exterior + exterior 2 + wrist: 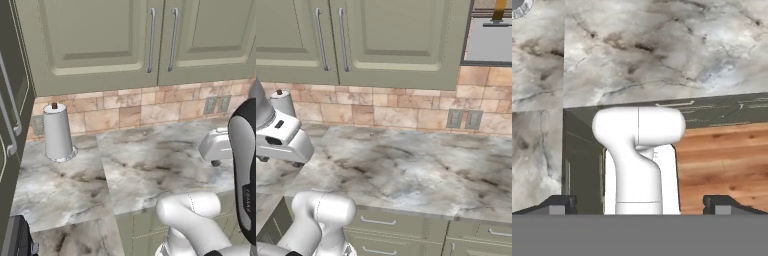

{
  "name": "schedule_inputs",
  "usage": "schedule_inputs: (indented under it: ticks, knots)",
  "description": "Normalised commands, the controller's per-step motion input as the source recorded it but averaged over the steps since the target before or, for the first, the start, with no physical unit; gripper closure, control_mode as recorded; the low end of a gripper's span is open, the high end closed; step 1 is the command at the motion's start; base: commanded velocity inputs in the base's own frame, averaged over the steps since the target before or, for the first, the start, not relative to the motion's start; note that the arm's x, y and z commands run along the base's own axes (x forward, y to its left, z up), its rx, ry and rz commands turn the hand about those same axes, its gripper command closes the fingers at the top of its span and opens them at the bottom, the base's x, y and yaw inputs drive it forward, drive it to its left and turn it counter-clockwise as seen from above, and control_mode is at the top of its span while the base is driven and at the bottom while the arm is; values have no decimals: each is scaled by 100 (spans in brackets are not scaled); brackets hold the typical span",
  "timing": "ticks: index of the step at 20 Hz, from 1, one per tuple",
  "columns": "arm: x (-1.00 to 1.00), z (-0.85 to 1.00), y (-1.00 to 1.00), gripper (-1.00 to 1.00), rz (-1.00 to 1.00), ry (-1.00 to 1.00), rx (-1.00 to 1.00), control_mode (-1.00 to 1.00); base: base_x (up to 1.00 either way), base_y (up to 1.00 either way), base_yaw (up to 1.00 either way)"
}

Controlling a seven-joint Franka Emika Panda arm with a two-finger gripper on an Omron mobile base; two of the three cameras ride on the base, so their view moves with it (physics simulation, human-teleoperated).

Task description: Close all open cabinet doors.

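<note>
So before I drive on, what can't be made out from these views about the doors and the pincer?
- Upper cabinet doors: tops cut off by the frame edge in both base views; the visible parts look shut.
- Dark tall unit: cropped by the left base view's left edge.
- Lower fronts: mostly hidden under the counter lip and behind the arm.
- Pincer: just the fingertips show, spread wide apart.

White arm folded high, pincer (640, 204) facing straight down, fingertips (559, 204) spread wide apart.

Paper towel roll (57, 132) stands beside open marble counter (155, 165).
</note>
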Motion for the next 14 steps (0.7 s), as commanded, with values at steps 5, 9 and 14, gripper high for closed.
schedule_inputs:
  ticks: [5, 9, 14]
  knots:
    - [0, 0, 0, -100, 0, 0, 0, 100, -13, -33, -3]
    - [0, 0, 0, -100, 0, 0, 0, 100, -2, -59, -31]
    - [0, 0, 0, -100, 0, 0, 0, 100, 0, -51, -44]
